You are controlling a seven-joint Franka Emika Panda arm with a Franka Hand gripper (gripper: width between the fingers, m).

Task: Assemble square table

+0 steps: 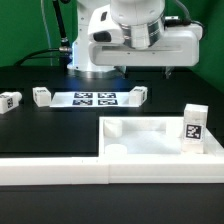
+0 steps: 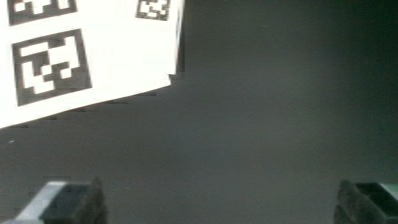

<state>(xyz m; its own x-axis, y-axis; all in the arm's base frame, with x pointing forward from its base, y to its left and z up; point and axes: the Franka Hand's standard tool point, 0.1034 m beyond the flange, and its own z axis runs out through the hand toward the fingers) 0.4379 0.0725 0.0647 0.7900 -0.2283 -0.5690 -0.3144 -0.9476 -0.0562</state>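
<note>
— Tool (image 2: 217,208) spread wide, nothing between its fingers (image 2: 63,205), over bare black tabletop (image 2: 267,120) beside a marker board (image 2: 71,60) corner.
— Where's the square table slab (image 1: 150,140)?
— Near side, the exterior view's right, against the barrier wall (image 1: 60,170), with an upright leg (image 1: 193,125) at its near right corner.
— Closest part?
— Probably the loose leg (image 1: 141,95) just off the board's right end, and the wrist view shows its small marker.

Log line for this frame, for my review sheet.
gripper: open, empty | tabletop: against wall | three legs: beside marker board | fourth leg: upright at tabletop's end, exterior view's right
</note>
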